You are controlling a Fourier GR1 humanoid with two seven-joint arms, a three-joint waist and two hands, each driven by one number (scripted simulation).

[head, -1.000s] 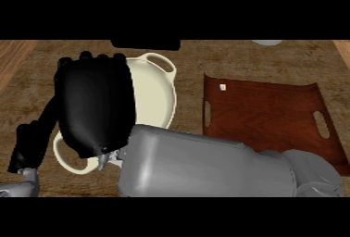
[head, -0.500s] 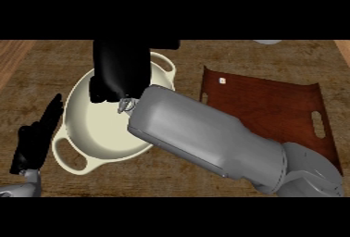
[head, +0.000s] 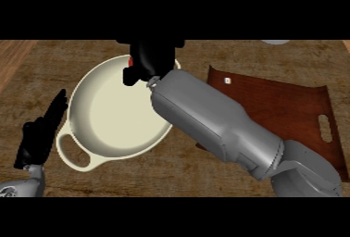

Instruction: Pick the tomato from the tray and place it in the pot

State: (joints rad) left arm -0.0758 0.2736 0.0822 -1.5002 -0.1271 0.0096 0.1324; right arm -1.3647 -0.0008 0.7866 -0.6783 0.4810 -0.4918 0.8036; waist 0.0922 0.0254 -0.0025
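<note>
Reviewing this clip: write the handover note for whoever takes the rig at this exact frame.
Right hand: curled over the far rim of the cream pot, a bit of red showing under it, apparently the tomato.
Left hand: open, resting at the pot's left side, holding nothing.
Brown tray: right of the pot, no tomato visible on it.
Done: pick from the tray, carry to the pot.
Left: release the tomato into the pot, withdraw the arm.

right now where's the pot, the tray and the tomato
pot (head: pixel 113 125), head view, bare cream floor
tray (head: pixel 287 106), head view, bare brown surface
tomato (head: pixel 130 60), head view, red sliver beside the right hand (head: pixel 152 58)
</note>
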